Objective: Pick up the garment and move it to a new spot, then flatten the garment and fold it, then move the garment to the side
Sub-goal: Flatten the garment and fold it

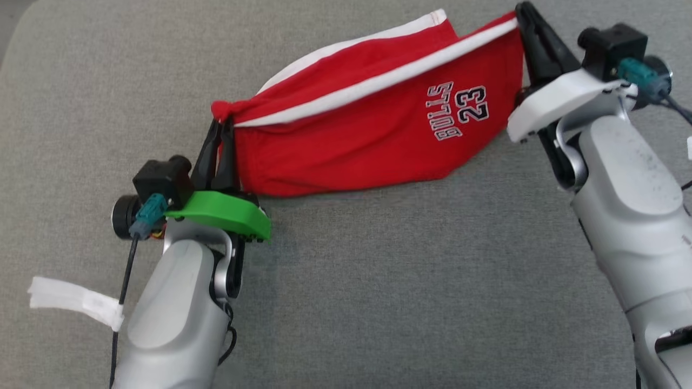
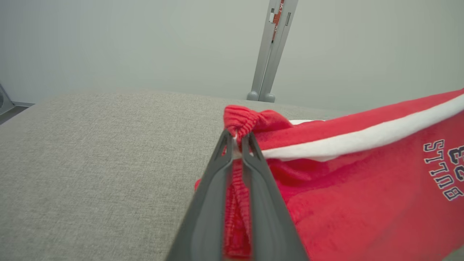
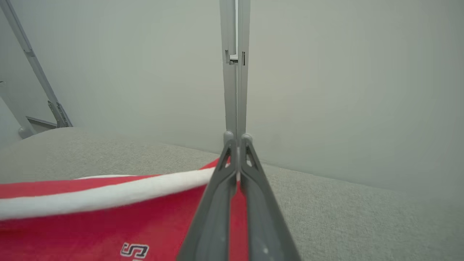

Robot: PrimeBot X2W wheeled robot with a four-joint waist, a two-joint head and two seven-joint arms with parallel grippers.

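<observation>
Garment (image 1: 378,129): red shorts with a white stripe and a "BULLS 23" print, held taut between both grippers above the grey fabric surface (image 1: 378,281). Left, nearer: left gripper (image 1: 221,123), fingers clamped on the bunched elastic waistband. Right, farther: right gripper (image 1: 523,16), fingers pinched tight on the white-striped edge at the shorts' far right corner.
</observation>
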